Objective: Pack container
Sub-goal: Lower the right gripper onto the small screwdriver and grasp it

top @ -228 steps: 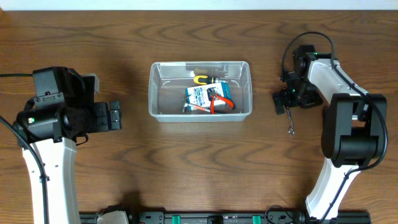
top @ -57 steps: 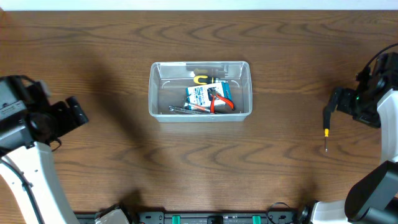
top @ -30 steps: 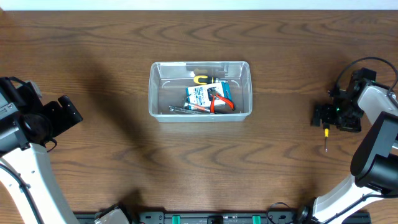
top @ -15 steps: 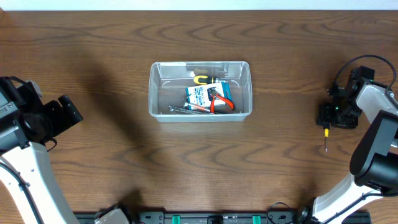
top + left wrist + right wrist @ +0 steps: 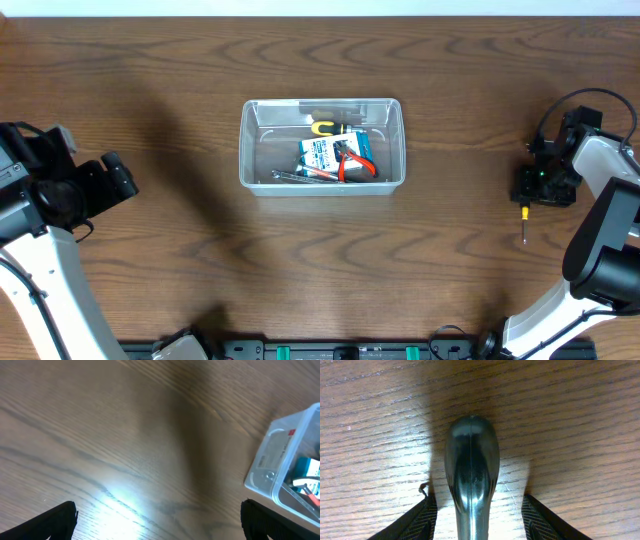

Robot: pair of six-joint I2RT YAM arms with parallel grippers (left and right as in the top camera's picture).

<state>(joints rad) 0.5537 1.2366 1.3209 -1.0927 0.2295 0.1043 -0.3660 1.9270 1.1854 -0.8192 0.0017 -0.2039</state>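
The clear plastic container (image 5: 322,145) stands mid-table and holds a blue-and-white pack, red-handled pliers, a yellow-handled tool and a metal wrench. Its corner also shows in the left wrist view (image 5: 287,467). A screwdriver (image 5: 524,222) lies on the table at the far right, with its thin shaft pointing toward the front edge. My right gripper (image 5: 530,190) is down over its handle. In the right wrist view the dark glossy handle (image 5: 471,470) lies between the open fingers (image 5: 477,522) with gaps on both sides. My left gripper (image 5: 118,180) is open and empty at the far left (image 5: 160,525).
Bare brown wood surrounds the container on all sides. The right arm's body curves along the right edge of the table. The left arm's body stands at the front left.
The wrench the right gripper held earlier now lies in the container. The right gripper has moved to the far right and settled over the screwdriver handle. The left arm has drawn back left.
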